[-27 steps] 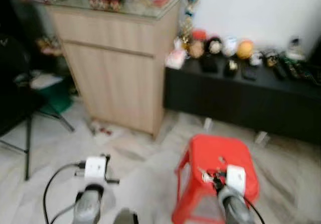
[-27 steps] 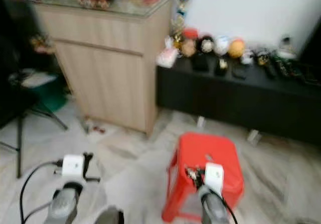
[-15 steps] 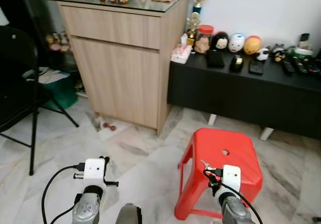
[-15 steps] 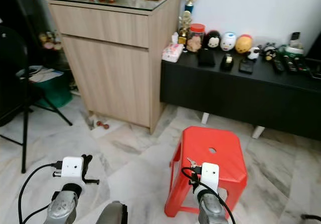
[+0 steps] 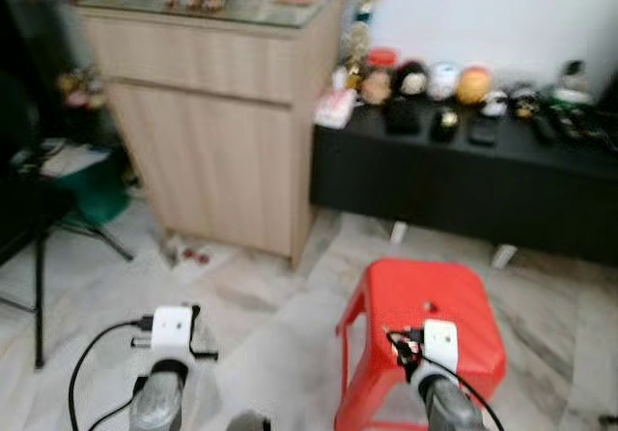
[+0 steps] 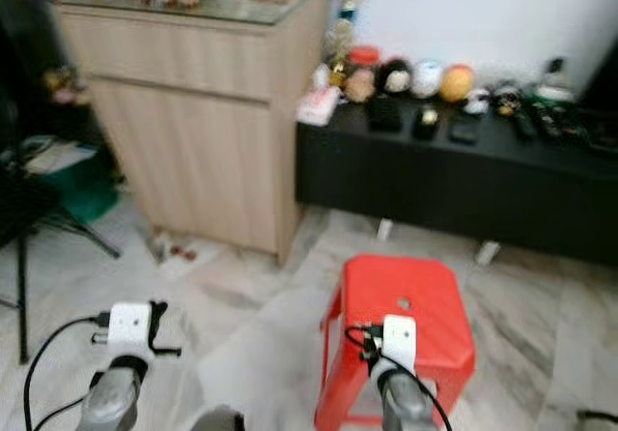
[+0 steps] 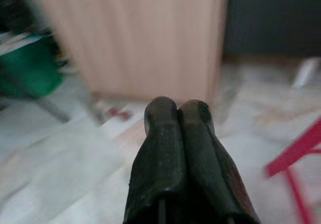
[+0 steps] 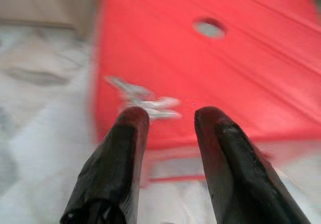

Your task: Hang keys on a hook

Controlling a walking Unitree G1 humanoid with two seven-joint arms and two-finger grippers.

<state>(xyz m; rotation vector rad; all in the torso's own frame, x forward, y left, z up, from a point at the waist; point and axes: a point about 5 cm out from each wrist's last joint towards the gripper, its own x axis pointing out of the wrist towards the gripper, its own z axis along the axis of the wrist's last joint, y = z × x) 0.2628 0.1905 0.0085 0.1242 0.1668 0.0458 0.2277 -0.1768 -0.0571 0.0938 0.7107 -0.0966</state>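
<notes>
A bunch of silver keys [image 8: 145, 101] lies on the seat of a red plastic stool [image 5: 454, 301], close to its near left edge. My right gripper [image 8: 171, 114] hovers just above and short of the keys, open, with nothing between its fingers. In the eye views the right wrist [image 5: 436, 342] sits over the stool's front edge. My left gripper [image 7: 178, 108] is shut and empty, held low over the marble floor, left of the stool [image 7: 296, 156]. Its wrist [image 5: 172, 330] is at the lower left.
A tall light-wood cabinet [image 5: 217, 112] stands ahead on the left. A low black bench [image 5: 463, 185] with toys and remotes runs along the white wall. A black folding chair and a green box [image 5: 97, 185] are on the far left. Marble floor [image 5: 270, 305] lies between.
The head view has shifted slightly and gone blurred, so the camera is moving. Both arms keep much the same pose, the right one still over the stool by the keys.
</notes>
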